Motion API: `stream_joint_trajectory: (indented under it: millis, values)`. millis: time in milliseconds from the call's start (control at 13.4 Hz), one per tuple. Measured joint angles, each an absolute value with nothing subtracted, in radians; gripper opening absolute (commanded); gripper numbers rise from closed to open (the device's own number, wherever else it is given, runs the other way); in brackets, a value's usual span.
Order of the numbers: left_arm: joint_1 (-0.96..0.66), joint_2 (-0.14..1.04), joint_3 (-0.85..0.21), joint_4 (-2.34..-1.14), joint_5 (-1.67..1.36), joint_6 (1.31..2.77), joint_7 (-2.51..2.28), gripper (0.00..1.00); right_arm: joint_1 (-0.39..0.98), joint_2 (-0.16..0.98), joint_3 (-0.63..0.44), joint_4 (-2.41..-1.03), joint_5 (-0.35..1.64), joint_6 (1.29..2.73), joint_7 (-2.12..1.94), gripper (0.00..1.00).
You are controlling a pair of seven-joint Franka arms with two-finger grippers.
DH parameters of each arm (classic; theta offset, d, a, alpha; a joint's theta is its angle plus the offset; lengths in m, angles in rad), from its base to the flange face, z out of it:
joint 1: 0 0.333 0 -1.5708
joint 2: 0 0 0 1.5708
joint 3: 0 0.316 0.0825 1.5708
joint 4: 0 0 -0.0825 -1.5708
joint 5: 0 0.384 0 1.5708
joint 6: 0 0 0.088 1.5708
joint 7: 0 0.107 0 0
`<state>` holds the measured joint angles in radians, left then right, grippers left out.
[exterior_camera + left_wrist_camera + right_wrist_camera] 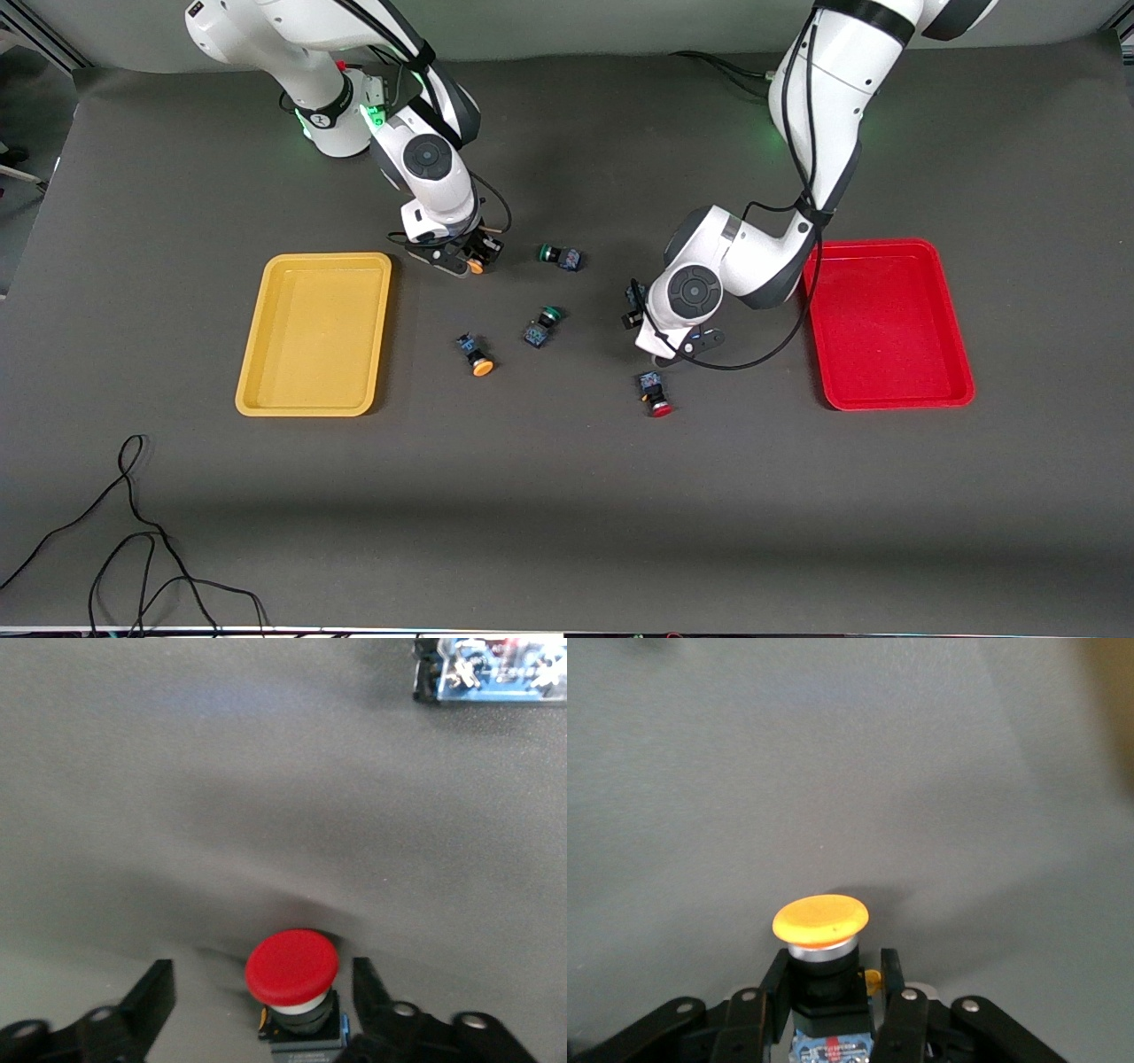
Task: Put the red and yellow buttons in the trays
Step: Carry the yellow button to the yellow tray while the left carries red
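Both arms were at the pick-up step: the right gripper (pixel 830 992), beside the yellow tray (pixel 266 354), had pinched a yellow-capped button (pixel 820 920), while the left gripper (pixel 263 997), near the red tray (pixel 952 354), straddled a red-capped button (pixel 292 966) with jaws apart, needing closure before lifting.

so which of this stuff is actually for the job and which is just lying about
Job: yellow tray, red tray; yellow button in right gripper, loose yellow button; red button inside open left gripper, loose red button.
Lying about: two green-capped switches, black cable.
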<state>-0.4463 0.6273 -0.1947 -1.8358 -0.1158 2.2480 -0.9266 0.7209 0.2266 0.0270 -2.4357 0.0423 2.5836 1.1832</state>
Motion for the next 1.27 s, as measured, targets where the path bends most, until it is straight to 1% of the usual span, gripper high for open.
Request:
stream_joint_trajectory:
  millis: [150, 225, 374, 449, 599, 749, 973, 1123, 1273]
  values:
    - [-0.447, 0.629, -0.197, -1.836, -0.116, 2.254, -0.93, 0.17, 0.721, 0.153, 0.026, -2.336, 0.042, 2.371, 1.181, 0.19]
    - [-0.447, 0.629, -0.198, -1.836, -0.117, 2.256, -0.932, 0.01, 0.721, 0.115, 0.024, -2.263, 0.042, 2.242, 1.174, 0.19]
    - [-0.447, 0.629, -0.198, -1.835, -0.117, 2.264, -0.934, 0.0, 0.719, 0.066, 0.004, -2.099, 0.049, 2.018, 1.134, 0.19]
    - [-0.446, 0.628, -0.198, -1.834, -0.117, 2.264, -0.934, 0.0, 0.719, 0.057, -0.023, -2.022, 0.071, 1.94, 1.086, 0.19]
    - [-0.442, 0.62, -0.197, -1.822, -0.117, 2.231, -0.934, 0.0, 0.717, 0.056, -0.113, -1.921, 0.105, 1.85, 0.931, 0.19]
    - [-0.418, 0.58, -0.19, -1.795, -0.116, 2.128, -0.932, 0.0, 0.713, 0.059, -0.228, -1.897, 0.112, 1.815, 0.716, 0.19]
    - [-0.317, 0.455, -0.185, -1.764, -0.103, 1.914, -0.782, 0.0, 0.708, 0.07, -0.428, -1.897, 0.113, 1.803, 0.342, 0.19]
    - [-0.211, 0.354, -0.179, -1.773, -0.092, 1.792, -0.609, 0.0, 0.704, 0.089, -0.554, -1.898, 0.113, 1.804, 0.141, 0.19]
    - [-0.089, 0.269, -0.174, -1.82, -0.071, 1.733, -0.412, 0.0, 0.699, 0.123, -0.639, -1.909, 0.113, 1.831, 0.015, 0.19]
